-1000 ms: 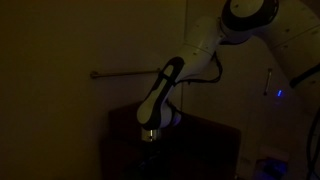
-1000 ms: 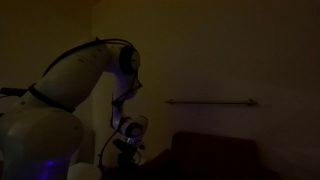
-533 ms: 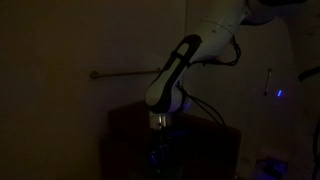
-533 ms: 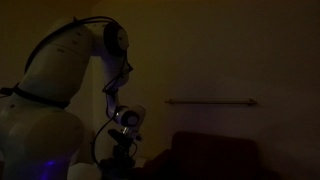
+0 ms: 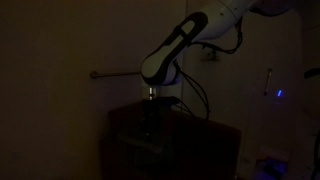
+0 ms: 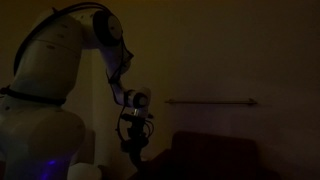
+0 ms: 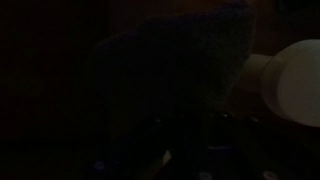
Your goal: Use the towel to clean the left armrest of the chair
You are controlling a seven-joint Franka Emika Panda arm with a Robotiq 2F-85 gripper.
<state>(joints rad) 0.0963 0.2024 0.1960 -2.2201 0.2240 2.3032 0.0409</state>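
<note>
Dark brown single chair [image 5: 215, 142], one pincer [image 5: 152, 108] closed over it, one white arm [image 5: 176, 54], one wall rail [image 5: 120, 73].

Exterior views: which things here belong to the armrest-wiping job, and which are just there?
Job in hand:
- the chair
- the tool, shut, over the chair
- the towel: too dark to make out

Just there:
- wall rail
- small blue light
</note>
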